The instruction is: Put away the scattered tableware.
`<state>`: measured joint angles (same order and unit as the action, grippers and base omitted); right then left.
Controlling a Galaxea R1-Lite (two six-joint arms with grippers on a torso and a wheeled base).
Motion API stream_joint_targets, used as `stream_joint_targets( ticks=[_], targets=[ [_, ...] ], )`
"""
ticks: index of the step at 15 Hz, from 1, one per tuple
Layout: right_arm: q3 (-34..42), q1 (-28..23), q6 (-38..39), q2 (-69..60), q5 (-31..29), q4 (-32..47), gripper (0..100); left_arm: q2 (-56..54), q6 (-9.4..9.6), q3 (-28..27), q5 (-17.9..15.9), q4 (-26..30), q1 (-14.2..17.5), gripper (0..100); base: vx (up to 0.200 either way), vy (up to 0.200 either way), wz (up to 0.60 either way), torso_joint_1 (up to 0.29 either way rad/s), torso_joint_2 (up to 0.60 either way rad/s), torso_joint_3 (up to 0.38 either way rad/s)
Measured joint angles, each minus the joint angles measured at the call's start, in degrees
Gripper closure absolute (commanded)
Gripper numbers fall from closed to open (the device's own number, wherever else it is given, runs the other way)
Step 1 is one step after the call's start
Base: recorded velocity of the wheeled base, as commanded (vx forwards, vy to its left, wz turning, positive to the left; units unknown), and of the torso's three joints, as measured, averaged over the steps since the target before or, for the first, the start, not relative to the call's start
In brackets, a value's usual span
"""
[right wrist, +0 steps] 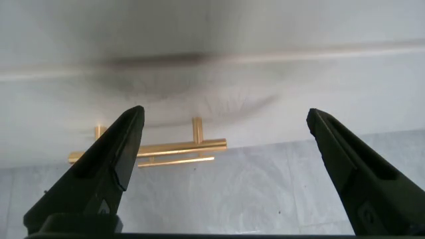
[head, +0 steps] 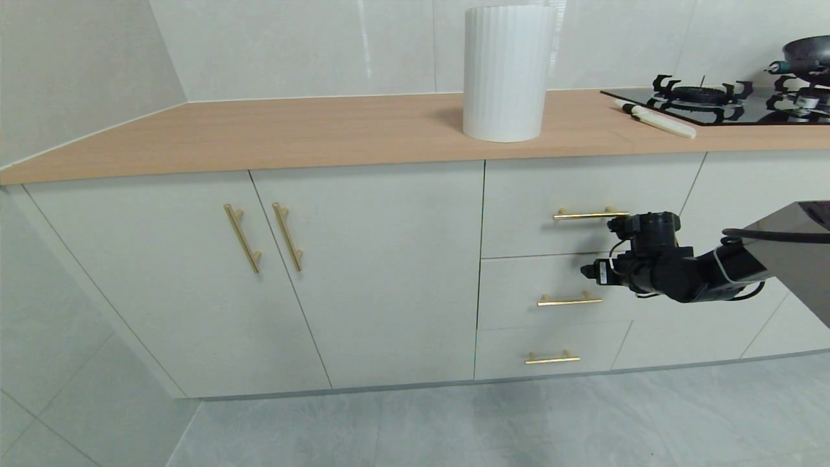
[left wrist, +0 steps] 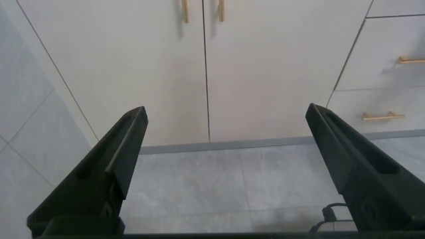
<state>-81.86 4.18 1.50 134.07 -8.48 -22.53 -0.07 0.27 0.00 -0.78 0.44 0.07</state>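
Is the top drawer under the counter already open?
No, the top drawer is shut, flush with the cupboard door beside it.

A wooden countertop carries a tall white ribbed cylinder, which stands upright near the front edge. Well to the right of the cylinder, a black glass hob is set into the wood. Between the cylinder and the hob, a pale slim utensil lies flat, one end overlapping the hob's near corner.

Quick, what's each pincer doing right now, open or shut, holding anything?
Left pincer: open, holding nothing.
Right pincer: open, holding nothing.
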Motion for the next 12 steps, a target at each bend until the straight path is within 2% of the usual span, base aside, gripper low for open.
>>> stream_joint_targets(
  ticks=[4,7,12],
  targets=[
    [-0.3,0.0,0.1,0.1,-0.2,0.0,0,0.0,0.00,0.0,0.0,0.0,0.0,0,0.000,0.000,0.00,0.000,0.00,0.000],
    [2.3,0.0,0.1,-1.9,-0.2,0.1,0,0.0,0.00,0.0,0.0,0.0,0.0,0,0.000,0.000,0.00,0.000,0.00,0.000],
    [20.1,0.2,0.1,-16.7,-0.2,-0.2,0,0.0,-0.02,0.0,0.0,0.0,0.0,0,0.000,0.000,0.00,0.000,0.00,0.000]
  ],
)
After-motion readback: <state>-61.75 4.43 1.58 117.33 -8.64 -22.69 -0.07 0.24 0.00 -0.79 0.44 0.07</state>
